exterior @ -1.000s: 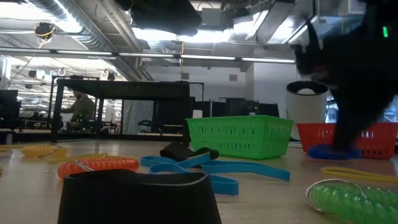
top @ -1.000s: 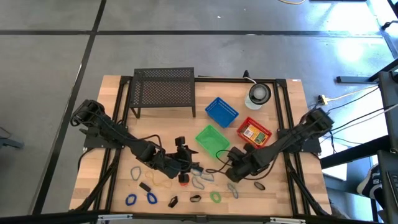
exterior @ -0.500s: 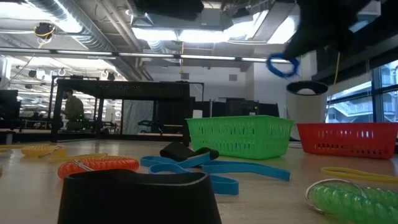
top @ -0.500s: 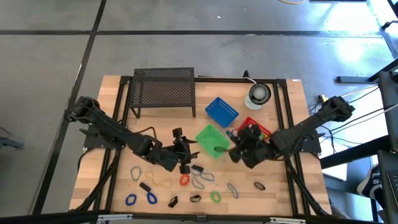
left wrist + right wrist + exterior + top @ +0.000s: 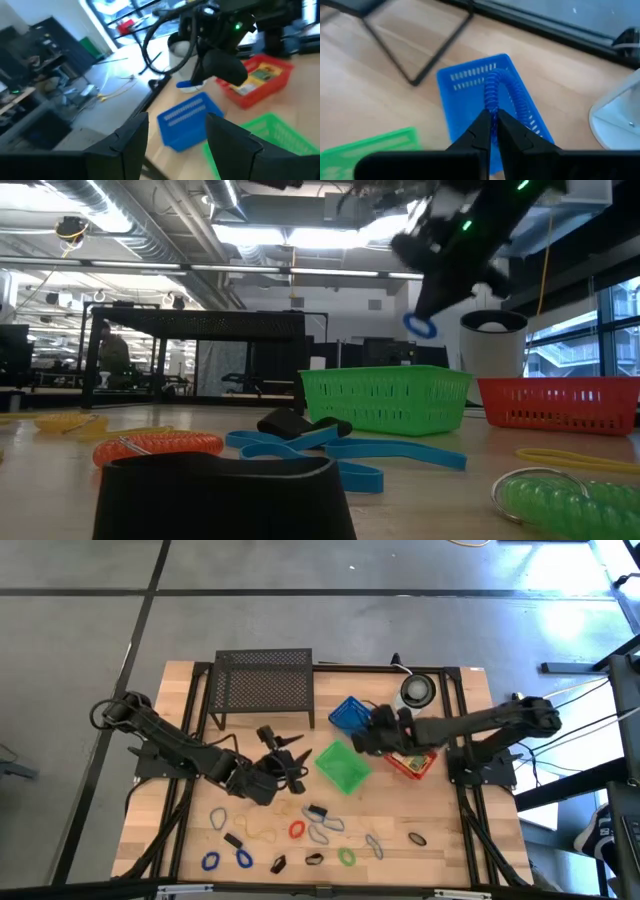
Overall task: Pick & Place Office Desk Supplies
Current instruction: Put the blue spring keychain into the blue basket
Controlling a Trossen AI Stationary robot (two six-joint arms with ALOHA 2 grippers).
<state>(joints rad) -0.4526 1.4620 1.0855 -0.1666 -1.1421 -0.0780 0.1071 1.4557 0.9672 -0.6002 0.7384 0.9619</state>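
Right tool (image 5: 491, 131) clamped on blue coil loop (image 5: 501, 95) — arching lengthwise over blue basket (image 5: 470, 92).

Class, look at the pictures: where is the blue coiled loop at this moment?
The blue coiled loop hangs pinched in the right gripper, held in the air directly above the blue plastic basket, which sits beside the green basket.

We cannot see the blue basket (image 5: 415, 356) in the low view; the green basket (image 5: 385, 400) hides it.
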